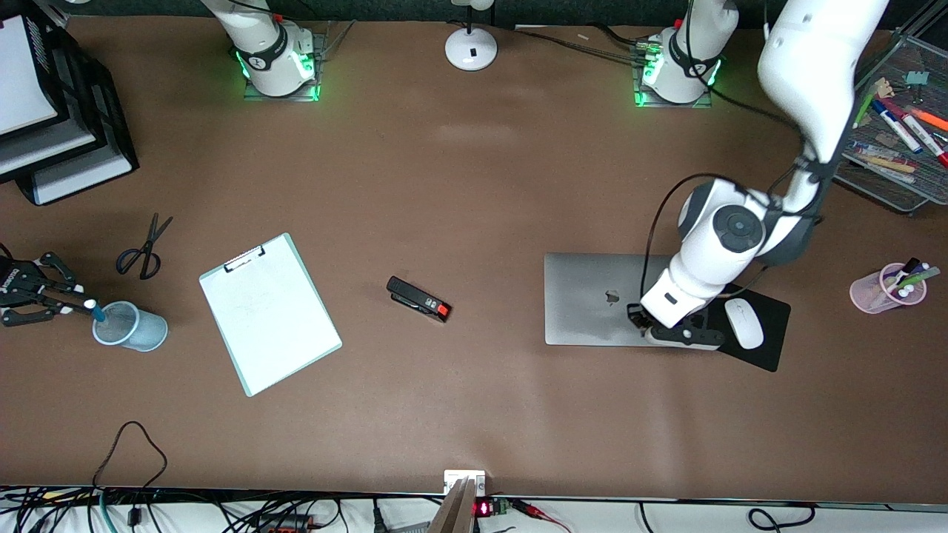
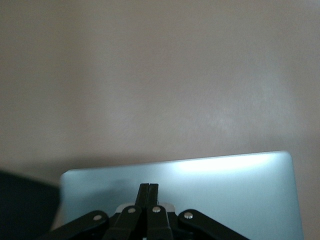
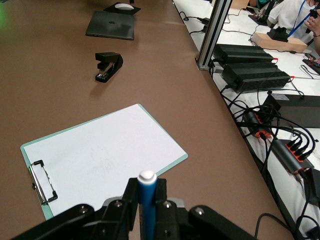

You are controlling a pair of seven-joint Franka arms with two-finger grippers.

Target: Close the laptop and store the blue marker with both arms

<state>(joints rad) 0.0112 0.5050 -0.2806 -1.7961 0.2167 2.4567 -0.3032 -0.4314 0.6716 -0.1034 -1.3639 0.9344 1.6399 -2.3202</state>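
Now blue marker (image 3: 147, 200) in right hand (image 3: 146, 210).

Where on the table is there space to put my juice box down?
The biggest bare patch lies in front of the stapler and the closed laptop. Another stretches from the clipboard up toward the lamp base. It is crowded at the right arm's end: scissors, mesh cup, and the right gripper holding the blue marker. The left gripper is above the laptop lid.
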